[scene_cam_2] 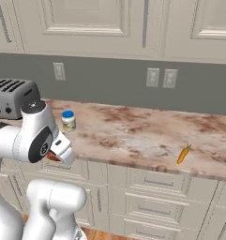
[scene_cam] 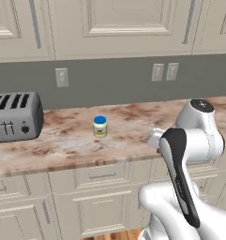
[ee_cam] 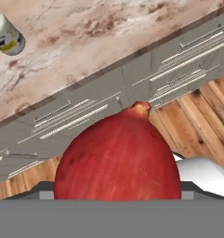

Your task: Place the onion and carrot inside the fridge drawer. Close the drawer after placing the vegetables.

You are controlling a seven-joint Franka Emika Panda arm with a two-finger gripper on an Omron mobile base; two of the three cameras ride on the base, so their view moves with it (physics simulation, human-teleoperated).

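The red onion [ee_cam: 118, 155] sits directly in front of the hand camera, bulking large at the bottom of the hand view with its stem tip pointing up toward the cabinet fronts. It lies right where the claw's fingers would rise, so it appears to be held between them; the finger tips themselves are hidden behind the bulb. The jaws stand wide, about as broad as the onion. A sliver of red [scene_cam_2: 54, 155] shows beneath the white wrist in the right base view, out over the front edge of the counter.

The carrot [scene_cam_2: 183, 153] lies on the marbled countertop [scene_cam_2: 133, 133], near the front edge and well apart from the arm, to its right.

A small jar with a blue lid [scene_cam: 100, 126] stands upright on the counter, between the toaster [scene_cam: 15, 116] and the arm. Drawer fronts with bar handles [scene_cam_2: 156, 182] run below the counter edge; wooden floor [ee_cam: 201, 111] shows beneath the onion.
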